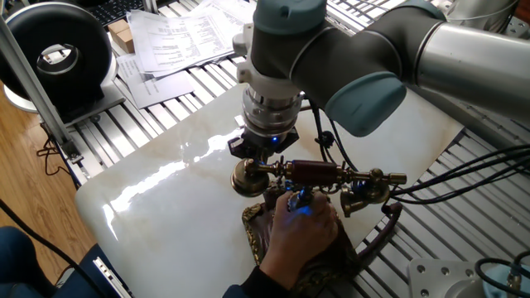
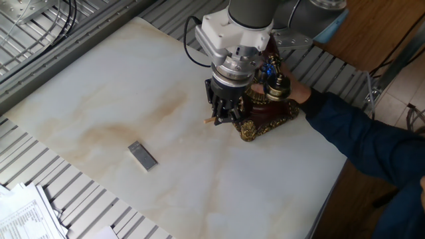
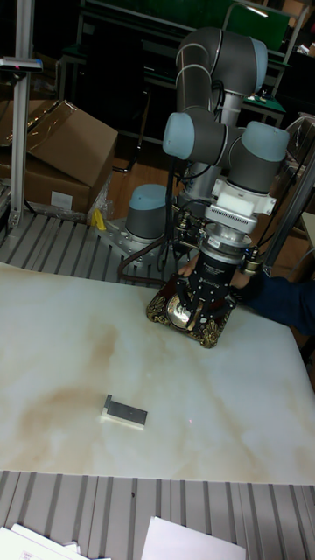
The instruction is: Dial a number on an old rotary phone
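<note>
The small ornate antique brass rotary phone [image 1: 310, 186] sits near the far edge of the pale marbled bench [image 2: 99, 99], its maroon-barred handset with two round brass cups lying across the top. A person's bare hand [image 1: 302, 223] grips the base. The robot's dark two-finger tool [image 2: 224, 113] points down over the phone's front, touching or just above the dial; its fingers are closed. A small grey rectangular block [image 2: 143, 155] lies well apart.
</note>
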### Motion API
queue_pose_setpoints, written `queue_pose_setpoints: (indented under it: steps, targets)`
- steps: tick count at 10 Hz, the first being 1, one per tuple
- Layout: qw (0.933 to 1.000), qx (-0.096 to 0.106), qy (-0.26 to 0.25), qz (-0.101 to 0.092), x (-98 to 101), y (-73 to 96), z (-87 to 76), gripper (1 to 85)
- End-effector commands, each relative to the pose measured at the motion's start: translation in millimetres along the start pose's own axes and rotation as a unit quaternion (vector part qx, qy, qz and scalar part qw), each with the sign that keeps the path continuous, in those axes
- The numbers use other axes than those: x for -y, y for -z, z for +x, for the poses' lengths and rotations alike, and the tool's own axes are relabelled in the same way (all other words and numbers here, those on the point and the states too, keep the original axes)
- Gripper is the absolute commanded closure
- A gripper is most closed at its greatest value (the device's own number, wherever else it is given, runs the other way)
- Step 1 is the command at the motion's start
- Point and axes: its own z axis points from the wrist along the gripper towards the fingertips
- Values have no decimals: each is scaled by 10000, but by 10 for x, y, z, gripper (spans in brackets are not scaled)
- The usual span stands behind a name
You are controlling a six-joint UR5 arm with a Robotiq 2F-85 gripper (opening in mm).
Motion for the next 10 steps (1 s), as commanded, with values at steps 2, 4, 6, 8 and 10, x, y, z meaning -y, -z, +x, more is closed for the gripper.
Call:
queue_pose_setpoints:
  steps: [2,4,6,8,10]
  targets:
    - [10000,-45,-17,-78,-23,13,4,843]
    - [10000,-33,-34,-50,-28,0,4,843]
    - [10000,-21,-67,-22,-62,-20,20,843]
    - [9999,34,-94,61,-80,-59,-16,843]
    - [9998,88,-139,86,-109,-114,-65,843]
